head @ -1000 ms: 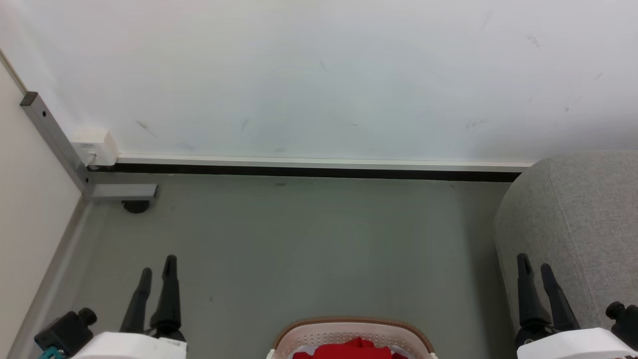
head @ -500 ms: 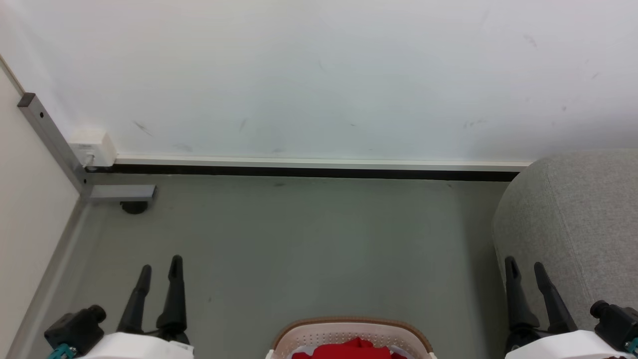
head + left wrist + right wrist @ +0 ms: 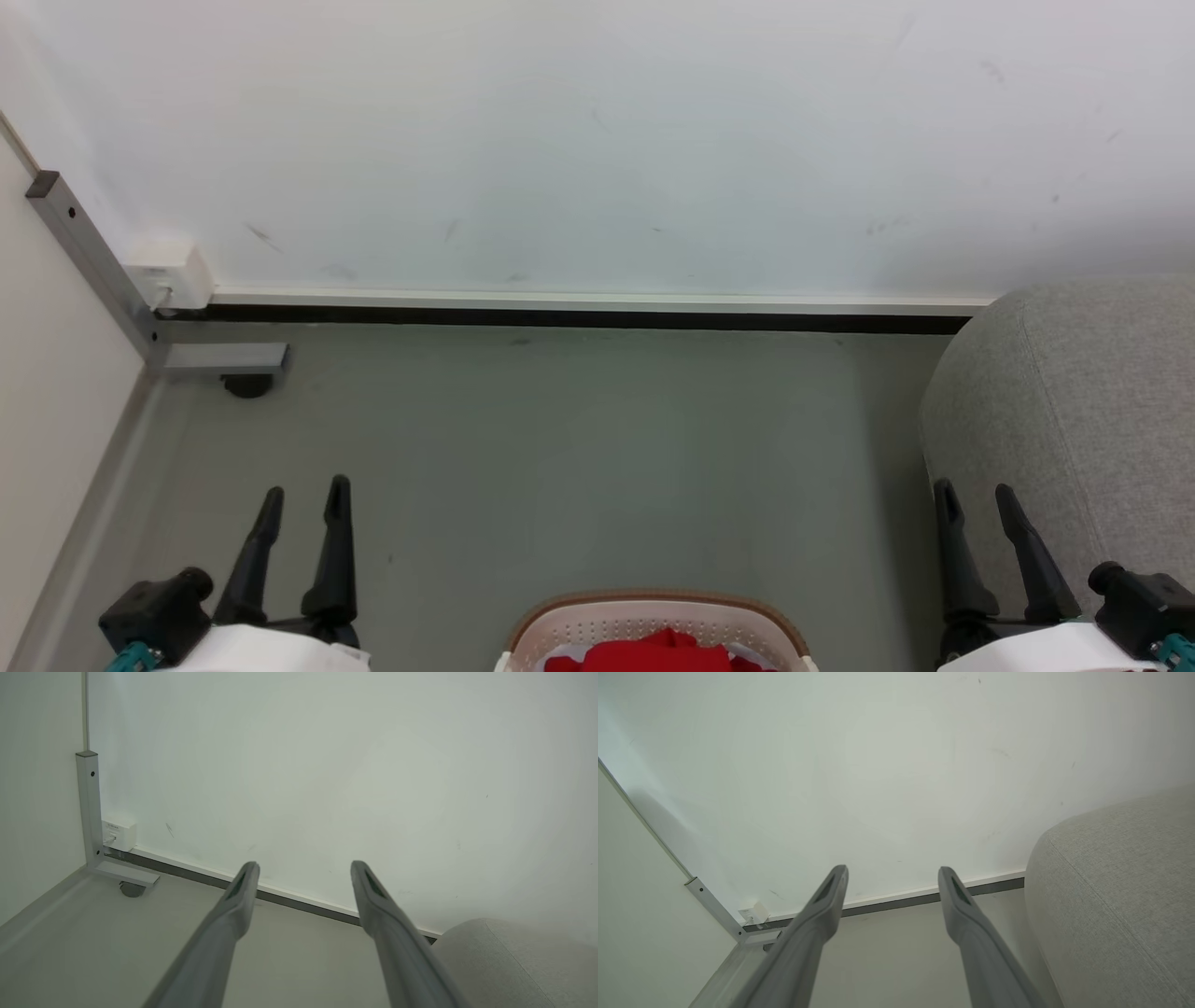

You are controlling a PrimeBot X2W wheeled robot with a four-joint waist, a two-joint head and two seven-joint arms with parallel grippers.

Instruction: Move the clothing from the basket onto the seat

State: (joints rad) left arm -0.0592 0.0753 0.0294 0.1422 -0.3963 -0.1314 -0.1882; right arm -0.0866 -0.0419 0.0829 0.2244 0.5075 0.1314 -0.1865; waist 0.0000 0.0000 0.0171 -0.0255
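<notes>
- Clothing (image 3: 661,652) lies heaped in the basket (image 3: 653,618) at the bottom middle of the head view. It is a soft, bright red mound that sags into folds.
- The basket stands on the floor (image 3: 579,467) between the two arms, probably so that either can reach in. It has a cream plastic wall pierced with small holes, and its curved rim is brown.
- The seat (image 3: 1074,401) is near the basket on the robot's right, so the carry should be short. It is upholstered in light grey woven cloth, with a rounded arm and a stitched seam, and nothing red rests on the visible part.
- The left gripper (image 3: 306,490) hangs over bare floor left of the basket, its dark tapered fingers parted with a clear gap and nothing held.
- The right gripper (image 3: 974,490) is just before the seat's arm, likewise parted and empty.
- Both point ahead at the plain white wall (image 3: 597,140), not down, which suggests a ready pose with no garment moved yet.
- The floor is smooth and grey-green, and a dark skirting strip (image 3: 579,319) meets the wall.
</notes>
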